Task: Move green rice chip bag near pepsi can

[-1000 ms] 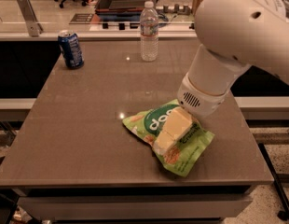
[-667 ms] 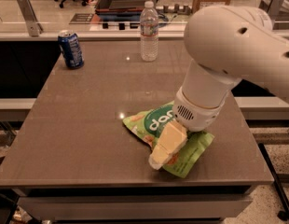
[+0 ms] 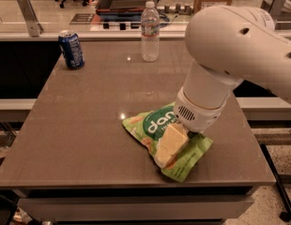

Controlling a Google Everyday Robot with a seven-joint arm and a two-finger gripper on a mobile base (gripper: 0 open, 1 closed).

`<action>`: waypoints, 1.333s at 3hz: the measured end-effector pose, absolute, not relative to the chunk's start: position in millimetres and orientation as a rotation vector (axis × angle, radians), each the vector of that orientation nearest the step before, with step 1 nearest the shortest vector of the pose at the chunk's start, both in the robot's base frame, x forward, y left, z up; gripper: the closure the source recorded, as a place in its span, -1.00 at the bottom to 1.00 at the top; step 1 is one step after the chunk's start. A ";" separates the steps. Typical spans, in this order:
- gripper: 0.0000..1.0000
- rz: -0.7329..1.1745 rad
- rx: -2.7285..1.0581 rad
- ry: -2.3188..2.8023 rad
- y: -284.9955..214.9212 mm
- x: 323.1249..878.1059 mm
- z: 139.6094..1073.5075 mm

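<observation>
The green rice chip bag [image 3: 149, 125] lies flat on the brown table [image 3: 80, 125], near the front right. It is light green with a dark green oval and white lettering. My gripper [image 3: 165, 153] hangs from the big white arm [image 3: 230, 55] and is down on the middle of the bag, covering part of it. The pepsi can [image 3: 71, 49], dark blue with a silver top, stands upright at the table's far left corner, well away from the bag.
A clear plastic water bottle [image 3: 150, 31] stands upright at the far middle of the table. Behind the table runs a counter with a dark tray [image 3: 124, 1] and a metal post [image 3: 28, 14]. The table's front edge is close to the bag.
The arm has swung over the bag and the gripper has moved down and slightly left onto it. The bag has shifted slightly toward the front left; the can and bottle have not moved.
</observation>
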State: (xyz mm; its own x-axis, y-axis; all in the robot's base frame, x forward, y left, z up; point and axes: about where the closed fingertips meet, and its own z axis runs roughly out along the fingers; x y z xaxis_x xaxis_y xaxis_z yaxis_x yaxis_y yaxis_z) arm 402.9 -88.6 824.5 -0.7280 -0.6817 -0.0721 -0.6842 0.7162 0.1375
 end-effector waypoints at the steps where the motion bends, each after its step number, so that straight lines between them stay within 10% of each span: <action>1: 0.27 0.241 -1.153 2.892 -88.0 402.9 825.0; 3: 1.00 0.241 -1.153 2.892 -87.9 403.0 826.0; 4: 1.00 0.251 -1.184 2.851 -83.0 412.6 833.5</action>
